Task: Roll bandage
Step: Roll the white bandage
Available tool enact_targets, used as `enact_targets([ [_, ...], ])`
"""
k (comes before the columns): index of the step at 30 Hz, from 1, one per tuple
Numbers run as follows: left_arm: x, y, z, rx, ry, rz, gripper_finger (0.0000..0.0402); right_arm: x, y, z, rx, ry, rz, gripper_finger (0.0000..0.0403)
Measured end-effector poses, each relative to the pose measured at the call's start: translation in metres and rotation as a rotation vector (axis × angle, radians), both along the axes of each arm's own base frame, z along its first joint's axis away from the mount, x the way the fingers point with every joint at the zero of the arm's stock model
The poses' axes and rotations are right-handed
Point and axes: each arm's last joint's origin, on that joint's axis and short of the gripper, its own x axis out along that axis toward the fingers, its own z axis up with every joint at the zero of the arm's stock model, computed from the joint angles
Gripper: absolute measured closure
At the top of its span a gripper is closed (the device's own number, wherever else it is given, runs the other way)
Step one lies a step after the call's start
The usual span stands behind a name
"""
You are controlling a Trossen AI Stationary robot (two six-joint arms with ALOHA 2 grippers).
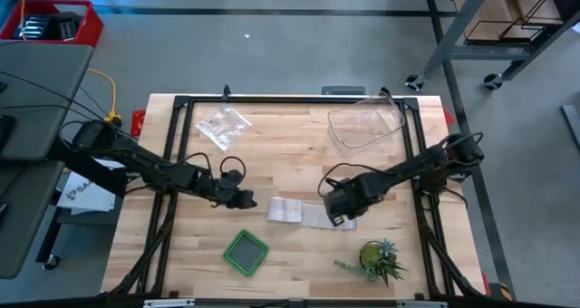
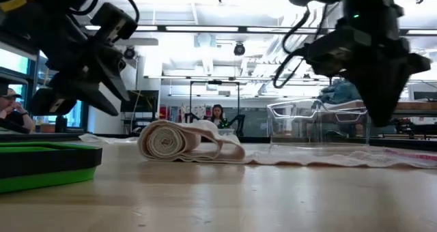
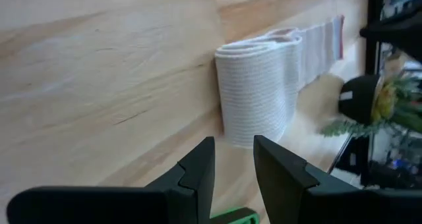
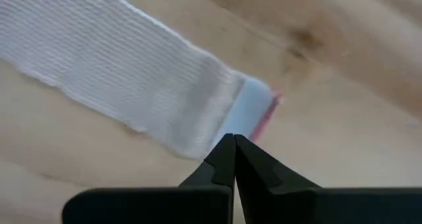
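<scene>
**Open wood at the front, clutter toward the edges**

The table [image 1: 290, 254] has bare wood between the 2 arms in front of the bandage [image 1: 299, 210], which lies across the middle. The left gripper [image 1: 245, 200] sits just beside the bandage's rolled end, the right gripper [image 1: 342, 216] over its flat end. A green tray [image 1: 246, 253] and a plant [image 1: 379, 260] flank the front strip. At the back, a bag [image 1: 223, 125] and a tub [image 1: 365, 125] stand well apart, bare wood between them.

Bandage [image 1: 299, 212] lies between left tool [image 1: 245, 200] and right tool [image 1: 340, 219]
</scene>
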Motion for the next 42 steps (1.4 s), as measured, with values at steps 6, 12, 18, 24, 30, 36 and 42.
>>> enact_targets([
  [6,0.012,-0.005,0.018,-0.029,-0.182,-0.036,0.0305,-0.026,0.007,-0.013,0.071,-0.119,-0.125,0.0403],
  [12,0.04,-0.01,0.023,0.022,-0.067,-0.118,0.0324,-0.054,0.008,-0.028,0.147,-0.178,-0.226,0.0403],
  [18,0.058,-0.007,0.025,0.035,-0.013,-0.105,0.0338,-0.068,0.006,-0.018,0.132,-0.237,-0.26,0.0403],
  [24,0.036,-0.009,0.011,0.045,0.249,-0.199,0.0311,-0.073,0.004,-0.009,0.112,-0.266,-0.248,0.0403],
  [30,0.028,-0.011,0.003,-0.005,0.249,-0.146,0.0262,-0.077,0.01,-0.019,0.084,-0.186,-0.209,0.0403],
  [36,0.031,-0.01,0.0,-0.032,0.151,-0.036,0.0218,-0.068,0.014,-0.025,0.096,-0.23,-0.224,0.0403],
  [42,0.036,-0.003,-0.007,-0.048,0.085,0.016,0.0181,-0.064,0.015,-0.025,0.085,-0.281,-0.235,0.0403],
])
